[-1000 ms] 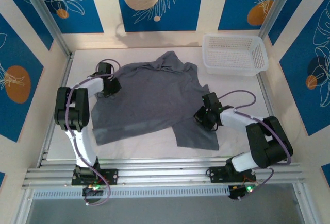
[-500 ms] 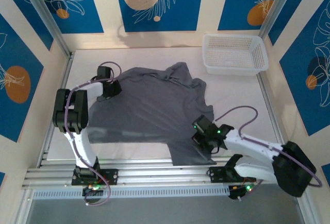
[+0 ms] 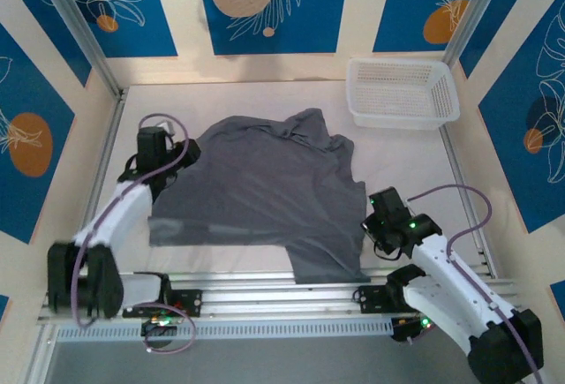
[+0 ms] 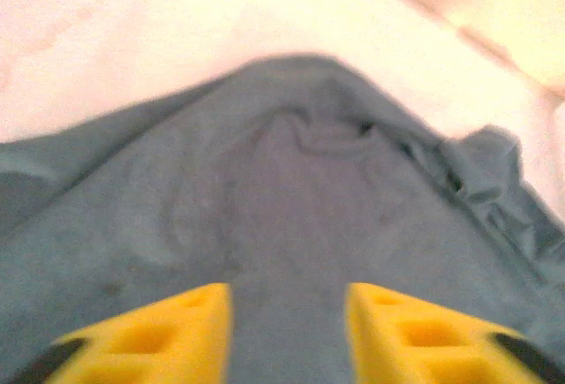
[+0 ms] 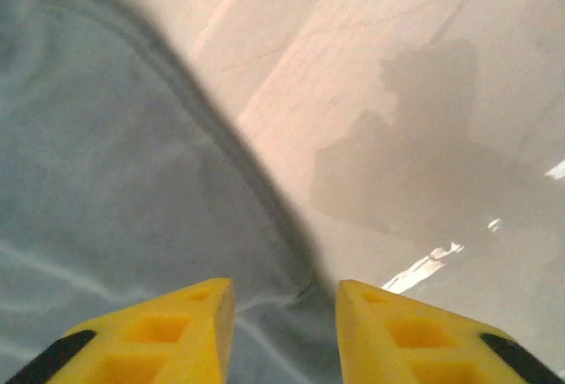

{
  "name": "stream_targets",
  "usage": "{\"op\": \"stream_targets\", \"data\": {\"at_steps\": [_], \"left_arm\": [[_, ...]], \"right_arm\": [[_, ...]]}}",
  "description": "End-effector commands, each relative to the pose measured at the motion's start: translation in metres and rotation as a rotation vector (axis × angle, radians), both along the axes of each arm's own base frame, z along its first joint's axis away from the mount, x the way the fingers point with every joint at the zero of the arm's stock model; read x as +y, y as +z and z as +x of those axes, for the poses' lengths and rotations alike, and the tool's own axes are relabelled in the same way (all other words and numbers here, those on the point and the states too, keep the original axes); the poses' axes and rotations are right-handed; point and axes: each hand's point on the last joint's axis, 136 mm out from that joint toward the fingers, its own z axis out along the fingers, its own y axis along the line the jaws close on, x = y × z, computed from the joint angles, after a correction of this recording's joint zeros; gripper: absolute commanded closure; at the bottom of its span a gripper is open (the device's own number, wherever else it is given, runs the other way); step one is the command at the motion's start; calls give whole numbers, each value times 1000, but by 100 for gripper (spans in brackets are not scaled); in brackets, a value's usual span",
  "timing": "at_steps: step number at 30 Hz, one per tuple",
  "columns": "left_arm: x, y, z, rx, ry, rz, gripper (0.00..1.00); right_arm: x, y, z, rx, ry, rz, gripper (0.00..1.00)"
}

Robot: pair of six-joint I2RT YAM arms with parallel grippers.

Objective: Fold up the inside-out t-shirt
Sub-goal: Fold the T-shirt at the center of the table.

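Grey t-shirt (image 3: pixel 265 190) is lying spread across the middle of the white table (image 3: pixel 256 101). It is bunching into folds along its far edge, and one flap is reaching down toward the metal rail (image 3: pixel 282 289) at the near side.

On the left, the left arm is stretching up alongside the cloth, and the left gripper (image 3: pixel 184 153) is sitting at the shirt's far left corner. From its wrist camera the left gripper (image 4: pixel 287 300) is showing its yellow fingers (image 4: pixel 168 331) standing apart, with wrinkled cloth spreading out ahead of them and nothing pinched between them. Whether the tips are touching the fabric, I cannot tell.

On the right, the right gripper (image 3: pixel 374 228) is hanging just beside the shirt's right edge. Its wrist camera is showing the right gripper (image 5: pixel 284 291) with fingers parted and holding nothing, one over cloth and the other over bare table, where the arm's shadow is falling.

Further right, at the far corner, a white basket (image 3: pixel 402 121) is sitting well apart from the shirt and both arms.
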Motion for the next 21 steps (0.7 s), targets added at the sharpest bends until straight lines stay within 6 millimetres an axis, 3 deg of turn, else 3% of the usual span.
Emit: {"op": "stream_targets", "data": {"at_steps": [1, 3, 5, 9, 12, 20, 21], "left_arm": [[22, -27, -43, 101, 92, 76, 41], [30, -25, -58, 91, 121, 97, 31], [37, -25, -71, 99, 148, 116, 28], [45, -29, -92, 168, 197, 124, 29], [48, -35, -104, 225, 236, 103, 31], [58, -60, -140, 398, 339, 81, 32], [57, -62, -145, 412, 339, 76, 32]], "right_arm": [[10, -11, 2, 28, 119, 47, 60], [19, -16, 10, 27, 147, 79, 60], [26, -22, 12, 47, 155, 105, 60], [35, -31, 8, 94, 165, 124, 60], [31, -39, 1, 117, 158, 90, 61], [30, -39, 6, 112, 177, 53, 72], [31, -39, 7, 113, 183, 50, 78]]}}
